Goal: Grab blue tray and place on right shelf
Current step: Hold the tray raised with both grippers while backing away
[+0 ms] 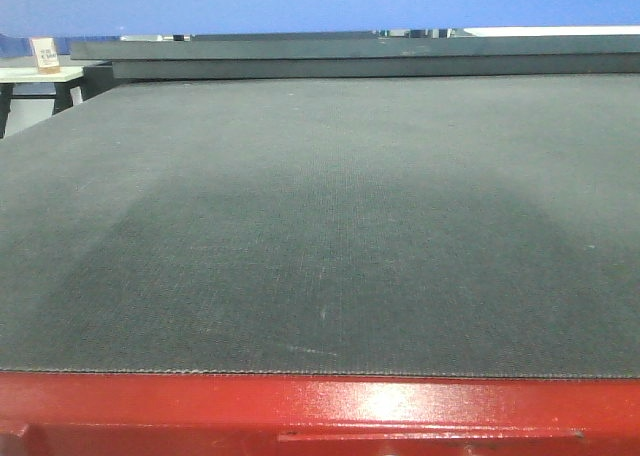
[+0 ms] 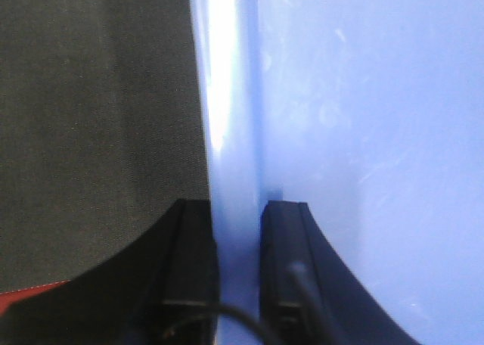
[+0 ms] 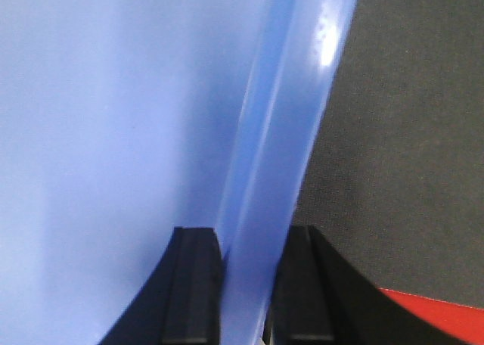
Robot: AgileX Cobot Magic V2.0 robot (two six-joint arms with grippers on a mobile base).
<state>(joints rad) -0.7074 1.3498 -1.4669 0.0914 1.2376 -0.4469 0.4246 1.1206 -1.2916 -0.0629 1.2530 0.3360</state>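
- The wide, shallow tray of glossy periwinkle-blue plastic (image 2: 363, 133) is gripped at two opposite sides, one arm at each.
- The left jaws are clamped on the tray's flared rim (image 2: 227, 95). One black jaw sits on the outer side and the other inside the tray, both pressed to the plastic.
- The right jaws hold the opposite rim the same way, one black jaw on each face of the wall, with no gap showing.
- In the left wrist view the tray fills the right half. In the right wrist view it fills the left half.
- Past each rim lies the dark grey woven mat (image 1: 320, 226) of the red-framed metal desk (image 1: 320, 406). A corner of red shows low in both wrist views.
- I cannot tell whether the tray rests on the mat or hangs just above it.
- A blue band crosses the top of the front view. I cannot tell whether it is the tray.
- Two flat dark slabs (image 1: 350, 56) lie stacked at the desk's far edge.
- A small pale side table (image 1: 40, 74) stands at far left.
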